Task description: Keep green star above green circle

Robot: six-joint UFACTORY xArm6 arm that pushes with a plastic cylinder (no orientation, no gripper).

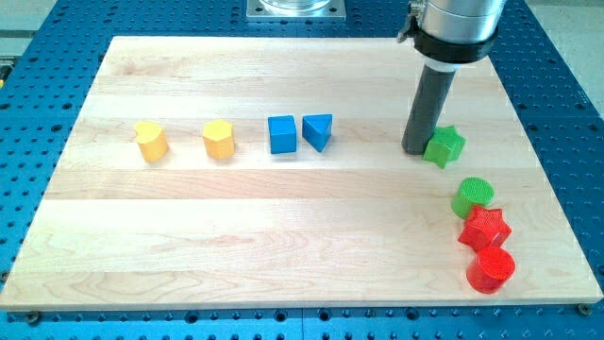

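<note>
Tabletop [283, 246]: pale wood planks, smooth, grain running left to right, sitting on a blue perforated base [38, 57].

Arm: grey and black collar at upper right of the frame, ending in a straight dark rod. No end effector that opens or closes, so no grasp state to report. My tip [416, 151] rests on the wood, touching or just beside the left edge of the green star [444, 146].

Green star sits at right of centre, upper half. Green circle [473, 196] lies below it and a little to the right, apart from it. The star already reads as above the circle.

Step in hand, as I judge it: hold that arrangement. Any nudge should be short and slow, pushed through the star's middle so it does not spin off a point. From the left side, a push sends it rightward; keep it from sliding down toward the circle.

Below the circle: red star [484, 229], touching it, then red circle [491, 269].

Left row: yellow heart [150, 141], yellow hexagon [218, 139], blue cube [282, 134], blue triangle [318, 131]. All look matte, ridged plastic.
</note>
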